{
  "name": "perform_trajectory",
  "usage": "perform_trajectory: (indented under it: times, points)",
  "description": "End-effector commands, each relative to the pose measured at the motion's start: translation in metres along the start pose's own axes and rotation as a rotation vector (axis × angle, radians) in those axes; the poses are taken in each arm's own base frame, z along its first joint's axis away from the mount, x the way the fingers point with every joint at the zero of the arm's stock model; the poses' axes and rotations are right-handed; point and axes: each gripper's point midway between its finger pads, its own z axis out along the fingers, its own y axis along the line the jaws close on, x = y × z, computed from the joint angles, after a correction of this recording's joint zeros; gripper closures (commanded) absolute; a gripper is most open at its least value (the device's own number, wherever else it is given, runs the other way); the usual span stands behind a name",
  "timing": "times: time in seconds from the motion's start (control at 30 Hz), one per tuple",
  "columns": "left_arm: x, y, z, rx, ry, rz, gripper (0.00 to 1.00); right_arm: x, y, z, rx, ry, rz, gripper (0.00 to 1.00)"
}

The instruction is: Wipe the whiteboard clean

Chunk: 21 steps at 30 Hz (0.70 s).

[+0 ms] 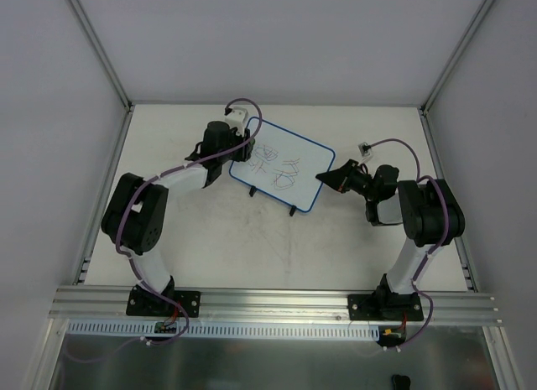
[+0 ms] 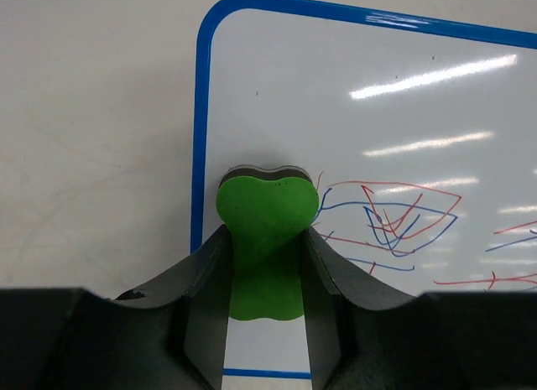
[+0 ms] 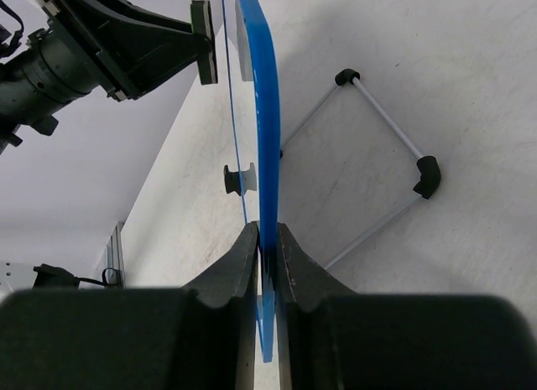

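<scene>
Whiteboard (image 3: 267, 113) edge pinched in right gripper (image 3: 268, 256); left gripper (image 2: 267, 243) grips eraser (image 2: 267, 207)

My table (image 1: 210, 247) is white and scuffed. A metal rail (image 1: 277, 302) borders its near edge. The green eraser (image 2: 267, 222) has a dark layer.

Face of whiteboard (image 2: 377, 96): smooth, glossy white, bright light streaks reflected. Its frame: blue, shiny, plastic look.
Body of eraser (image 2: 267, 205): matt green, foam-like; dark felt-like layer at tip.
Fingers (image 2: 201, 323) of left gripper (image 2: 267, 235): matt dark grey plastic, smooth.
Fingers (image 3: 235, 273) of right gripper (image 3: 266, 239): same matt dark plastic.
Rod of stand (image 3: 388, 120): thin, pale, metal look. Its corner caps (image 3: 428, 176): black plastic, slight sheen.
Top of table (image 1: 252, 247): matt off-white, scuffed.
Front rail (image 1: 277, 302): bare silver metal, ribbed.
</scene>
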Motion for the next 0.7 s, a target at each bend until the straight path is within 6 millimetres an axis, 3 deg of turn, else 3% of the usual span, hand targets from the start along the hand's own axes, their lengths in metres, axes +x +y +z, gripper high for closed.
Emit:
perform_trajectory:
  times: [0.0, 0.4, 0.67]
  points:
    - [-0.04, -0.008, 0.013, 0.006, -0.121, 0.024, 1.0, -0.027, 0.018, 0.002, -0.079, -0.113, -0.206, 1.0]
    - [-0.023, -0.023, 0.042, 0.054, -0.042, 0.023, 1.0, -0.026, 0.018, 0.001, -0.078, -0.113, -0.214, 1.0]
    - [-0.01, -0.073, 0.042, 0.123, 0.004, 0.106, 1.0, -0.027, 0.02, 0.002, -0.085, -0.113, -0.22, 1.0]
